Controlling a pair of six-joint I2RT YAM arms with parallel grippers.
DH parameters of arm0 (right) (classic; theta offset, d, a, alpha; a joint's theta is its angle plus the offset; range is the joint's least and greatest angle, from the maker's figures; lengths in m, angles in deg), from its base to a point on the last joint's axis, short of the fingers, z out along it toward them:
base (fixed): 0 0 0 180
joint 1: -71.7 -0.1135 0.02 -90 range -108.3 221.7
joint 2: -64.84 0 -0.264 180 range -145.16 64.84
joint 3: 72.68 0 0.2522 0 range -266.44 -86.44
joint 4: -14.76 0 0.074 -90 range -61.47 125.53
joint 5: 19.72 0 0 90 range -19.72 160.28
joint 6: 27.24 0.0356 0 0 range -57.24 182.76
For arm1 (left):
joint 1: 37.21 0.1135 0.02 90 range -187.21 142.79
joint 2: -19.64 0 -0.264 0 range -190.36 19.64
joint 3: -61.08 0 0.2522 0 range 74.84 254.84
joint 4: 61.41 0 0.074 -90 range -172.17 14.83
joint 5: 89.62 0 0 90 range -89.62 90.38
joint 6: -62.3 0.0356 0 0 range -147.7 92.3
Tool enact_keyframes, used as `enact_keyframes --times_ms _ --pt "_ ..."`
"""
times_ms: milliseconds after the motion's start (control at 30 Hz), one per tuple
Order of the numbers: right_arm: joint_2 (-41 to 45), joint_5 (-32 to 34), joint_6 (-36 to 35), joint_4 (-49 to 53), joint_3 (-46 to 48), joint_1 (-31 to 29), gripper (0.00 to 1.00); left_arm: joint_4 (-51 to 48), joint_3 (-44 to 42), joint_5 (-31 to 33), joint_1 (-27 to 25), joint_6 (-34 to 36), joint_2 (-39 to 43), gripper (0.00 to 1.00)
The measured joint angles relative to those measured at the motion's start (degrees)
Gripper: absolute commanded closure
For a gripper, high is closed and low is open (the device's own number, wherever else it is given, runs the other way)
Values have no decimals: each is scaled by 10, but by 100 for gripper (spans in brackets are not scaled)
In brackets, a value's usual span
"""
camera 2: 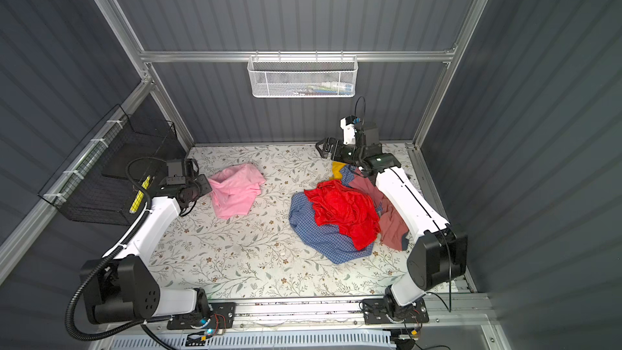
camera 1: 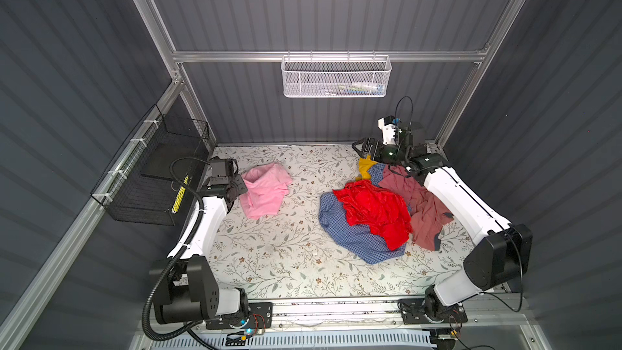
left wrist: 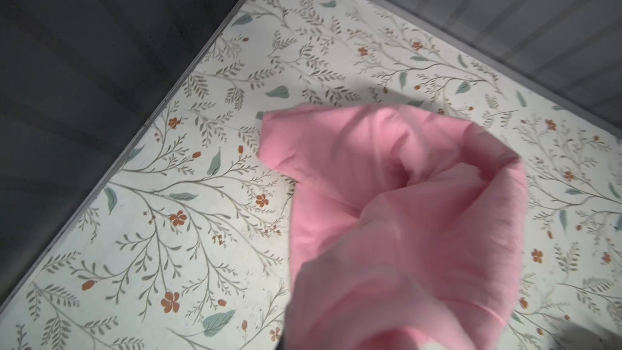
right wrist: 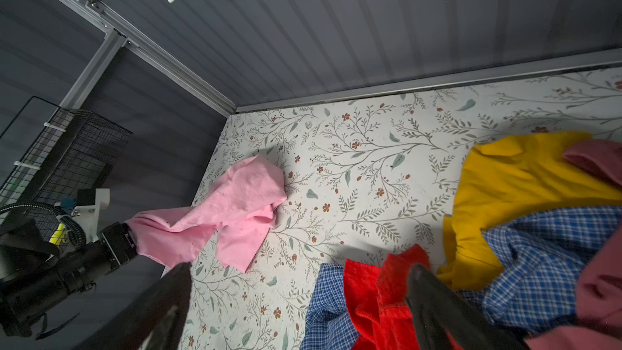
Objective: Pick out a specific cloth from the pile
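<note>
The light pink cloth (camera 1: pixel 266 190) (camera 2: pixel 235 193) lies crumpled on the left of the floral table, apart from the pile. One end of it is drawn into my left gripper (camera 1: pixel 240 188) (right wrist: pixel 125 243), which is shut on it. In the left wrist view the cloth (left wrist: pixel 404 213) covers the jaws. The pile (camera 1: pixel 373 210) (camera 2: pixel 343 213) sits at the right, with red on top of blue checked, dusty rose-brown and mustard yellow pieces. My right gripper (camera 1: pixel 360 149) (right wrist: pixel 299 271) hovers open above the pile's far end and holds nothing.
A white mesh basket (camera 1: pixel 336 77) hangs on the back rail. A black wire basket (camera 1: pixel 151 176) is fixed to the left wall, close behind my left wrist. Bare floral table (camera 1: pixel 269 257) stretches between the cloth and the pile and along the front.
</note>
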Motion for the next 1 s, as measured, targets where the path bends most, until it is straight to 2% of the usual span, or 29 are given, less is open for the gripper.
enact_keyframes --times_ms 167,367,467,500,567,633,667,700,867,1000 --pt "0 0 0 6 0 0 1 -3 -16 2 15 -5 -18 100" --pt "0 0 0 9 0 0 1 -16 -16 -6 16 -1 -85 100" --pt "0 1 -2 11 0 0 1 -26 -19 1 16 3 -94 95" --pt "0 2 -2 11 0 0 1 -30 -19 6 16 4 -94 89" --pt "0 2 -2 11 0 0 1 -34 -19 14 16 10 -94 68" --pt "0 2 -3 11 0 0 1 -40 -19 21 16 16 -94 38" --pt "0 2 -2 11 0 0 1 -42 -19 23 16 19 -94 26" --pt "0 3 -3 11 0 0 1 -45 -19 27 16 19 -94 20" --pt "0 4 -3 12 0 0 1 -70 -19 77 6 20 -92 12" --pt "0 5 -5 16 0 0 1 -86 -14 134 -26 29 -73 7"
